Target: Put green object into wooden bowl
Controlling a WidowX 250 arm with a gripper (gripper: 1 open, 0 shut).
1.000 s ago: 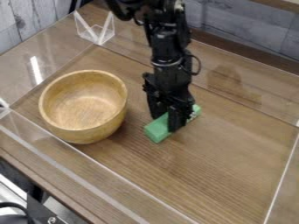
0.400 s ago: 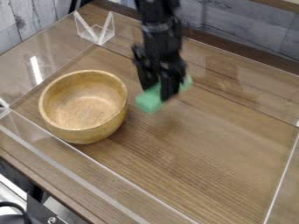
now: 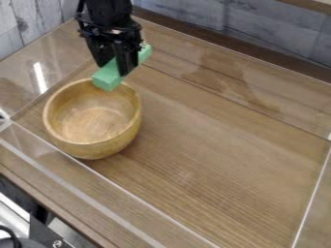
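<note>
The green object (image 3: 114,74) is a mint-green bar hanging in the air, tilted, with its lower end above the far rim of the wooden bowl (image 3: 91,118). My gripper (image 3: 119,66) points down and is shut on the bar's middle, its black fingers on either side. The wooden bowl stands on the table at the left, round and deep, and its inside looks bare.
Clear acrylic walls (image 3: 52,165) fence the wooden table (image 3: 220,136) on the front, left and right. A clear folded stand (image 3: 77,27) is hidden behind the arm at the back left. A grey plank wall runs along the back.
The gripper lifted the green object off the table and carried it up and to the left, from right of the bowl to above the bowl's far rim.
</note>
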